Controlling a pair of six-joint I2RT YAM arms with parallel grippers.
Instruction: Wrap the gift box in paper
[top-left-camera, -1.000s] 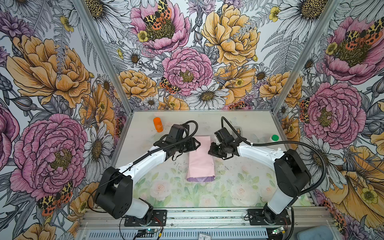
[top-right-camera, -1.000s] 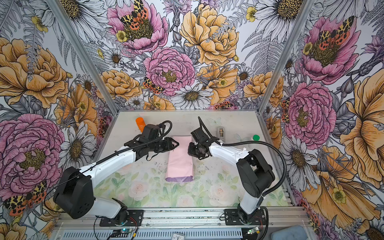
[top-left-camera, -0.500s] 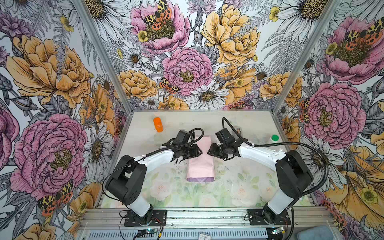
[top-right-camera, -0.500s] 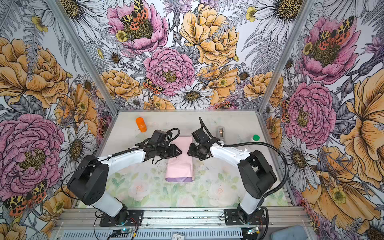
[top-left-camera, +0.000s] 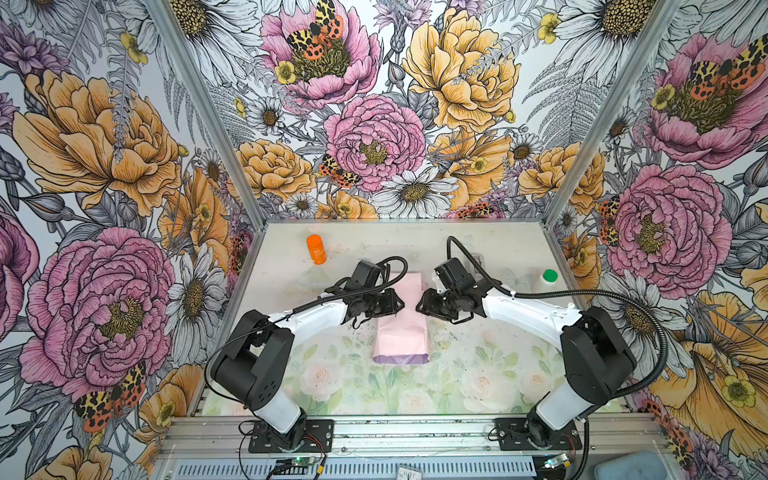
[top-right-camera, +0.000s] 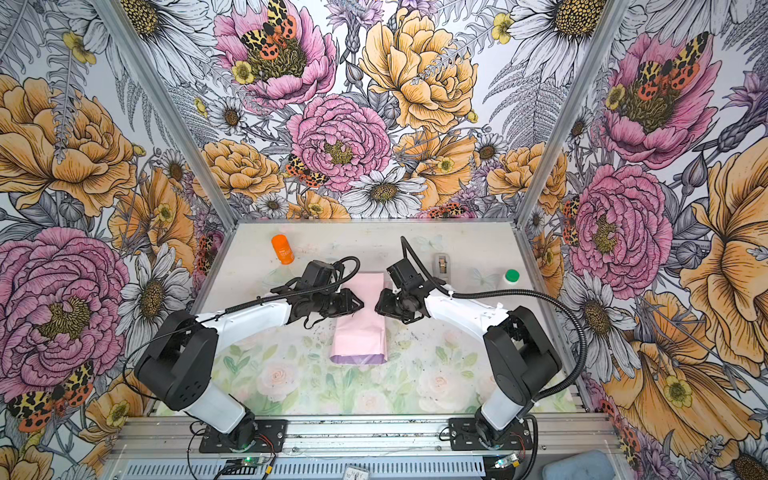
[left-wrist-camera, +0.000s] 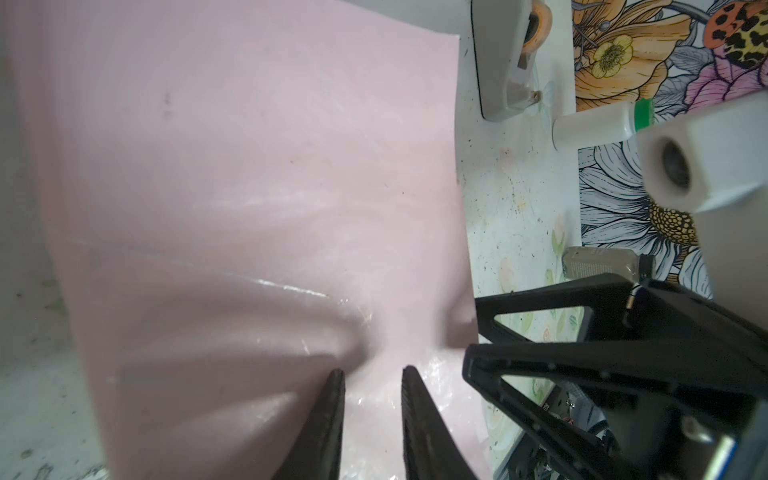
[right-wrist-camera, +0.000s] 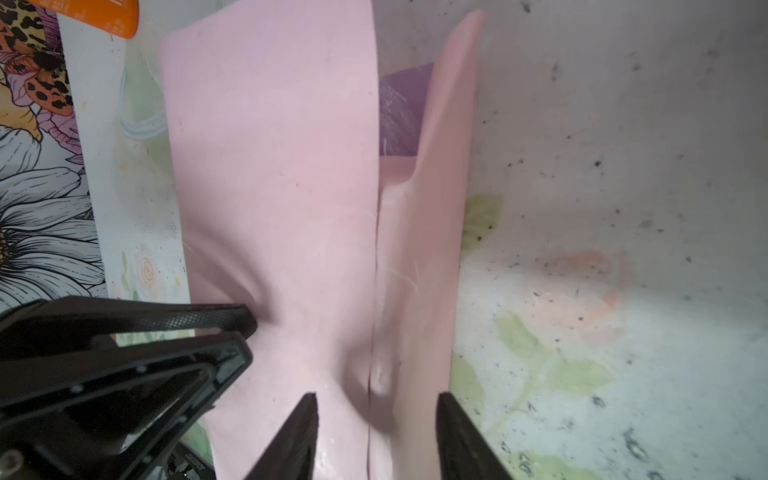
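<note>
The paper (top-left-camera: 401, 336) (top-right-camera: 361, 332) lies folded into a long parcel on the table, pale pink side out, with a lilac strip (top-left-camera: 400, 358) at its near end. The gift box is hidden beneath it. My left gripper (top-left-camera: 398, 303) (left-wrist-camera: 372, 372) rests on the parcel's left flap with its jaws a narrow gap apart and only flat paper between them. My right gripper (top-left-camera: 420, 305) (right-wrist-camera: 376, 399) faces it from the right, open, its jaws straddling the seam where the two flaps (right-wrist-camera: 270, 166) meet. The two sets of fingertips nearly touch.
An orange bottle (top-left-camera: 316, 249) (top-right-camera: 282, 249) stands at the back left. A white bottle with a green cap (top-left-camera: 548, 277) (top-right-camera: 510, 277) stands at the right edge. A grey tape dispenser (top-right-camera: 442, 264) (left-wrist-camera: 498, 62) sits behind the right arm.
My left gripper has come down onto the paper and its jaws have narrowed. The right gripper has stayed almost in place, with its jaws wider apart than a second ago.
</note>
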